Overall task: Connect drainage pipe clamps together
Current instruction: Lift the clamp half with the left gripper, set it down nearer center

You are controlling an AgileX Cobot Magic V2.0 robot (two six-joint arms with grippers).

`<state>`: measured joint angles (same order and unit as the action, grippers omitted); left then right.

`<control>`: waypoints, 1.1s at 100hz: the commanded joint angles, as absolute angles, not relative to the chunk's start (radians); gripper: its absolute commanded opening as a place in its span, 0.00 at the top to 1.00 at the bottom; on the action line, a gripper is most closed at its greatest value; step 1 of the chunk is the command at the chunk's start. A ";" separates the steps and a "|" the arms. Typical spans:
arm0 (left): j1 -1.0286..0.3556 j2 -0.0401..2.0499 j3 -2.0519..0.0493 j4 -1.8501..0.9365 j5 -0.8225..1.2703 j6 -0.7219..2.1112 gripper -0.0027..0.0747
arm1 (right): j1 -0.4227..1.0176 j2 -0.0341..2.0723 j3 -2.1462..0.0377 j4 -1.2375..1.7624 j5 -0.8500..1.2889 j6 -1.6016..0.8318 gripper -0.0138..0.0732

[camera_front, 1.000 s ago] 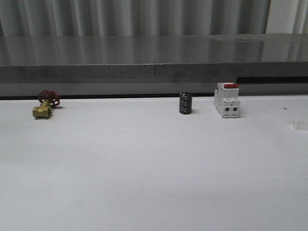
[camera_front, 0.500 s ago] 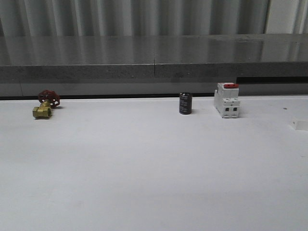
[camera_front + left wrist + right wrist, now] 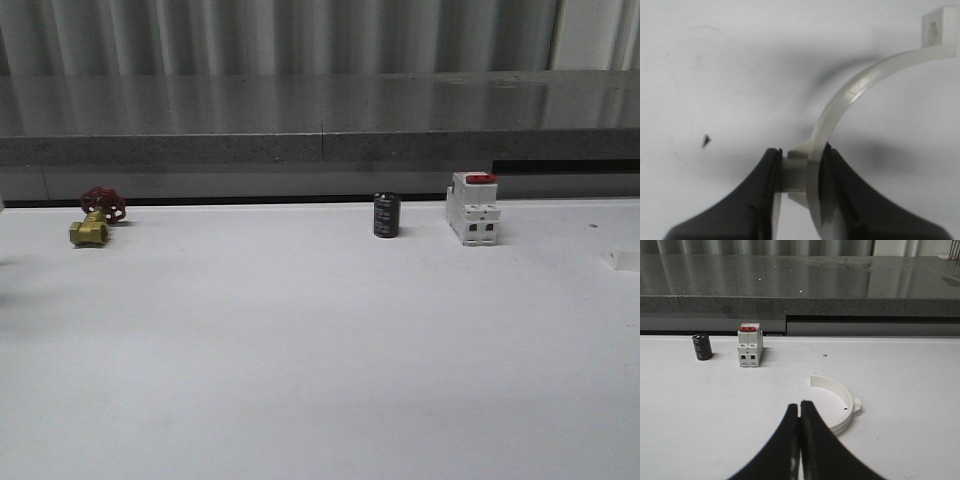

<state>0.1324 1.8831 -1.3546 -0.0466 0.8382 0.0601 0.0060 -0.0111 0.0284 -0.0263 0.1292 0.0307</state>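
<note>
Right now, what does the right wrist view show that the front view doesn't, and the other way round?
Right wrist view: the right gripper, fingers pressed together and holding nothing, and a white clamp half lying on the table just beyond it. Front view: a brass valve with a red handwheel at the far left of the table. Both share the black cylinder and the white breaker with a red top, standing near the table's far edge.

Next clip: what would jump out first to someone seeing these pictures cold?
The left gripper is clamped on one white clamp half, its arc curving away to a flat end flange. The other clamp half lies on the table just beyond the shut right gripper. Along the table's far edge stand a red-topped breaker, a black cylinder and a brass valve.
</note>
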 commanded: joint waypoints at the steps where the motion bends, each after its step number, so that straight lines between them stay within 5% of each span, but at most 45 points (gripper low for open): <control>1: 0.057 1.791 -1.382 -0.068 0.842 -0.026 0.99 | 0.003 -0.030 0.009 -0.027 0.048 0.029 0.92; 45: -0.377 1.861 -1.382 -0.062 0.777 -0.279 0.99 | 0.003 -0.030 0.009 -0.027 0.048 0.029 0.92; 84: -0.444 1.957 -1.382 -0.046 0.731 -0.330 0.99 | 0.003 -0.030 0.009 -0.027 0.048 0.029 0.92; 85: -0.444 1.963 -1.382 -0.046 0.713 -0.335 0.60 | 0.003 -0.030 0.009 -0.027 0.048 0.029 0.92; 86: -0.444 1.963 -1.382 -0.041 0.713 -0.335 0.36 | 0.003 -0.030 0.009 -0.027 0.048 0.029 0.92; 110: -0.444 1.891 -1.382 0.040 0.690 -0.335 0.33 | 0.003 -0.030 0.009 -0.027 0.048 0.029 0.92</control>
<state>-0.4356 2.0007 -1.3546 0.0140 0.7256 -0.3227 0.0060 -0.0111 0.0284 -0.0263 0.1292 0.0307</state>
